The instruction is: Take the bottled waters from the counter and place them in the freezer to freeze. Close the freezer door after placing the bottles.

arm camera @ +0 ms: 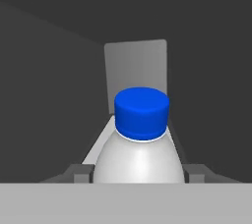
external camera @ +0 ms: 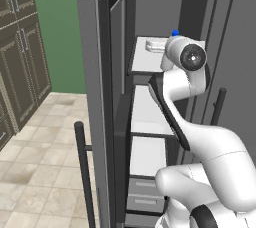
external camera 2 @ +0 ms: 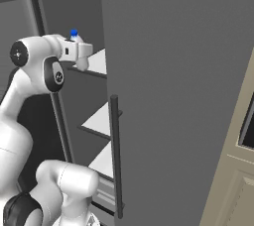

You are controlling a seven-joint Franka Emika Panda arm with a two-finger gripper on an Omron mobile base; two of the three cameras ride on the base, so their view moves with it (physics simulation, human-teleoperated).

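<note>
Hand (arm camera: pixel 138 176) clamped on the whitish bottle with blue cap (arm camera: pixel 141 134), fingers (arm camera: pixel 78 174) either side of its shoulder. Bottle sits upright at the top white shelf (external camera: pixel 145 62) inside the open freezer (external camera: pixel 150 17), upper centre of left base view.

Whitish-clear bottle (arm camera: pixel 140 139) with blue cap, upright over top freezer shelf (external camera: pixel 145 59). Freezer door (external camera: pixel 95 97) open.

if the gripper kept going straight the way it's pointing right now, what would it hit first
The gripper is shut on the blue-capped bottle, so the bottle leads. Ahead, the hand view shows open space above the white shelf, then the freezer's grey back wall. That wall is probably first, though depth is unclear.
</note>
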